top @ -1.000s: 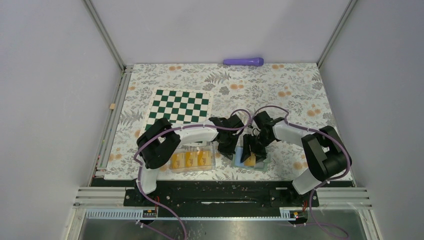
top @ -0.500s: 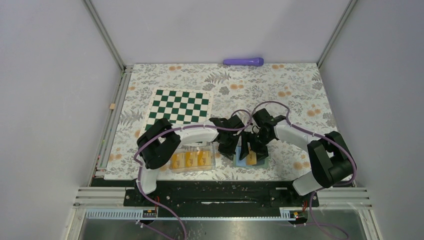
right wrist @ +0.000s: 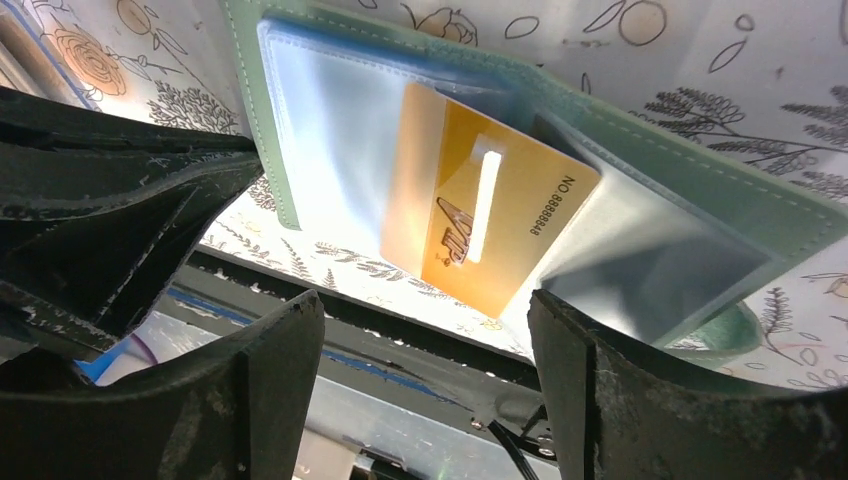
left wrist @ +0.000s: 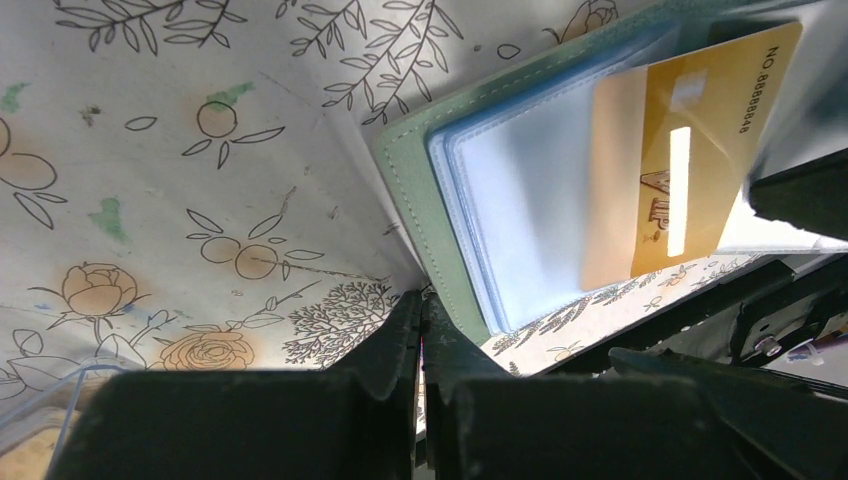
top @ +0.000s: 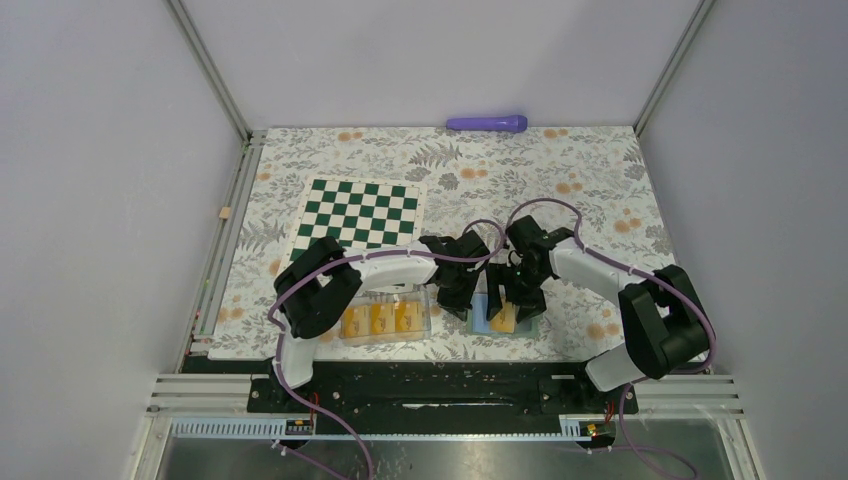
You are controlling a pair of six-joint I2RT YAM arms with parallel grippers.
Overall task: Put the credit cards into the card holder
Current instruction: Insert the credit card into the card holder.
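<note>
The sage-green card holder point(top: 483, 318) lies open near the table's front edge, light blue inside. One orange-yellow credit card point(top: 503, 318) sits partly slid into its clear sleeve. My right gripper point(top: 520, 285) is open just behind the card and holds nothing. In the right wrist view, my gripper point(right wrist: 425, 300) has its fingers spread wide below the card point(right wrist: 485, 205) and holder point(right wrist: 252, 120). My left gripper point(top: 455, 285) is shut, and in the left wrist view its tips point(left wrist: 421, 300) rest against the holder's green edge point(left wrist: 418, 200), with the card point(left wrist: 690, 150) at the right.
A clear plastic box point(top: 385, 320) with several more orange-yellow cards stands left of the holder, under the left arm. A green-and-white chessboard point(top: 362, 212) lies behind it. A purple object point(top: 487, 123) lies at the far edge. The black rail runs close in front.
My right gripper has drawn back a little from over the card, which stays in the holder and shows more. The right arm's elbow has swung right. The left gripper has not moved.
</note>
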